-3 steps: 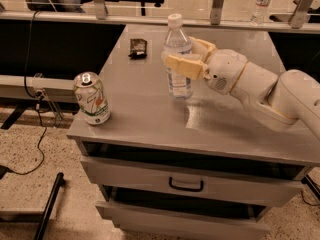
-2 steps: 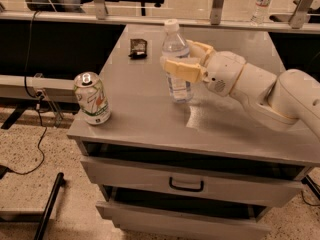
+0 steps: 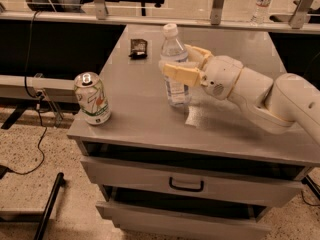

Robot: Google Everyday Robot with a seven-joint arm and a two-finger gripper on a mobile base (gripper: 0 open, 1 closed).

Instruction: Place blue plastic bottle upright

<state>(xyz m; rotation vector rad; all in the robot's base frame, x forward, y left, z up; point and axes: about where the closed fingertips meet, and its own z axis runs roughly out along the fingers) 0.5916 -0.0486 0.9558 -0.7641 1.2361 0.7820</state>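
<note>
The blue plastic bottle (image 3: 177, 90) is clear and ribbed, with a white cap and a pale label. It stands upright near the middle of the grey table top (image 3: 145, 124), and its base looks to be at the surface. My gripper (image 3: 177, 60) reaches in from the right. Its cream fingers (image 3: 181, 74) sit on either side of the bottle's middle, starting to open. The white arm extends off to the right edge.
A green-and-white soda can (image 3: 92, 99) stands at the table's front left corner. A small dark object (image 3: 138, 47) lies at the back left. Drawers with a dark handle (image 3: 186, 186) sit below. Another clear bottle (image 3: 263, 1) stands far back right.
The gripper and the bottle have moved slightly left and down toward the table top. The bottle stays upright. The can has not moved.
</note>
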